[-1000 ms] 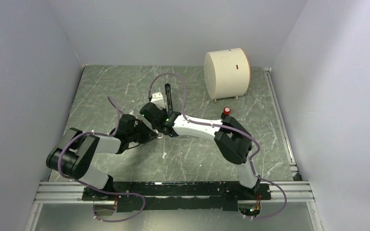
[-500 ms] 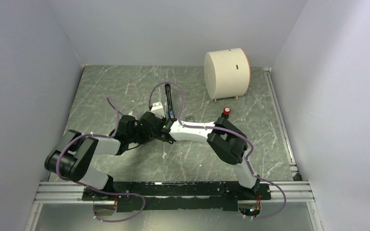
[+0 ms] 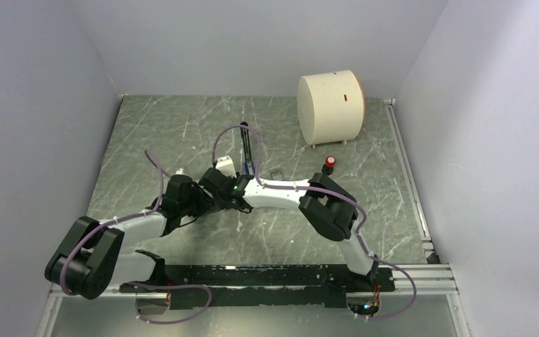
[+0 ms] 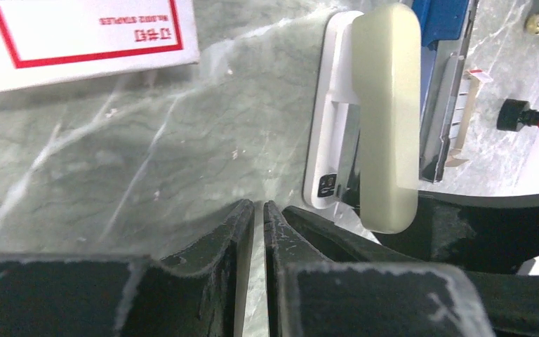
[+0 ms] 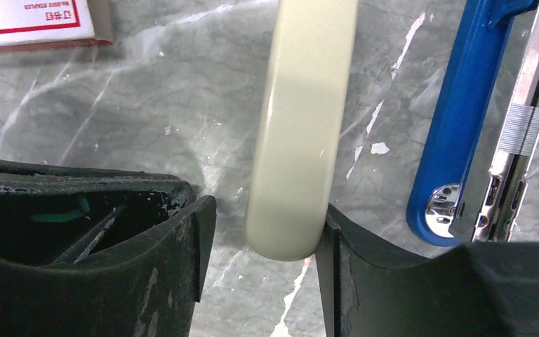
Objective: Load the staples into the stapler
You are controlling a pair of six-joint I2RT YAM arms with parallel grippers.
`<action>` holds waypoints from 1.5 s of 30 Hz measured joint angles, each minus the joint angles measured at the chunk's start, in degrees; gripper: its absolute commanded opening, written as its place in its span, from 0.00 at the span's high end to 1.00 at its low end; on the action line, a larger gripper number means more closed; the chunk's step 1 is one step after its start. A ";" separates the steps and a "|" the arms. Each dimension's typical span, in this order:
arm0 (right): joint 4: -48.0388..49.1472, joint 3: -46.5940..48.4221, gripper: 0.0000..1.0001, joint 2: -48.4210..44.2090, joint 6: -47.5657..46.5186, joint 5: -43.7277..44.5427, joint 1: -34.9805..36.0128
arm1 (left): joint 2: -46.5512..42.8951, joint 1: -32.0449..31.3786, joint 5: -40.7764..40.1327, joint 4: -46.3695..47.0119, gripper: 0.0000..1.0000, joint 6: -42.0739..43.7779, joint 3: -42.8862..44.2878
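Note:
The stapler (image 5: 463, 119) lies opened on the marble: its blue body sits right of my right gripper (image 5: 267, 210), with its grey metal channel (image 5: 526, 105) beside it. A short ribbed silvery strip (image 5: 516, 130), seemingly staples, lies on that channel. In the top view the stapler's black arm (image 3: 248, 144) points to the back. My right gripper stands open around a cream bar (image 5: 302, 126); the bar touches the right finger and is clear of the left one. My left gripper (image 4: 258, 205) is shut on nothing, just left of that cream-and-white bar (image 4: 386, 112).
A staple box (image 4: 77, 35) with a red border lies to the left rear. A red-and-black small object (image 3: 330, 161) and a small metal piece (image 3: 277, 173) sit right of the stapler. A cream cylinder (image 3: 330, 105) stands at the back right.
Both grippers have shifted toward the near left, and the left arm's elbow has swung out and down. The right jaws have widened, letting go of the cream bar.

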 measured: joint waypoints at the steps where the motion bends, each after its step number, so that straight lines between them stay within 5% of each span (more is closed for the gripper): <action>1: -0.33 0.11 0.43 -0.09 -0.07 -0.20 0.13 | -0.79 0.00 -0.42 -1.01 0.81 0.15 -0.07; 11: -2.62 2.69 0.40 -1.38 -0.35 0.85 0.15 | -4.11 0.00 -3.23 -5.18 0.79 0.79 -0.31; 30: -6.29 8.81 0.75 0.83 -1.84 2.60 -0.44 | -4.39 -0.02 -3.63 -5.49 0.79 1.09 -0.37; 38: -5.14 8.44 0.74 0.79 -1.44 2.36 -0.74 | -4.37 -0.02 -3.63 -5.44 0.79 1.22 -0.39; 45: -2.25 2.01 0.55 -6.16 -2.01 1.20 -1.62 | -5.25 -0.02 -3.63 -5.81 0.79 1.70 -0.66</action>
